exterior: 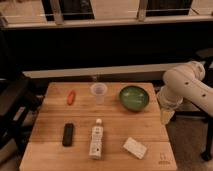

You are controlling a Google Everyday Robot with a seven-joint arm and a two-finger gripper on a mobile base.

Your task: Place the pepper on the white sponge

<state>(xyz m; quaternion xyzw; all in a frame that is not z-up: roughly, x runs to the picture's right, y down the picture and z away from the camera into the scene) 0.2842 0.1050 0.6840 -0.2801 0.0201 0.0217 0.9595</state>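
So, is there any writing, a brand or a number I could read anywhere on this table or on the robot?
No text can be read.
On the bottle, lying on the table: dark marks on a white label, too blurred to read.
At the table's near right corner: a small dark stamp, too small to read.
On the pepper, white sponge, remote, cup, bowl: none.
On the gripper, beside the table's right edge: none.

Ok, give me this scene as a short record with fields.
surface: wooden table
pepper: far left part of the table, left of the clear cup
white sponge: near right corner, nothing on it
green bowl: right of the cup
bottle: lying on its side, near middle
black remote: left of the bottle
gripper: past the table's right edge, far from the pepper
task state: pepper not yet on sponge
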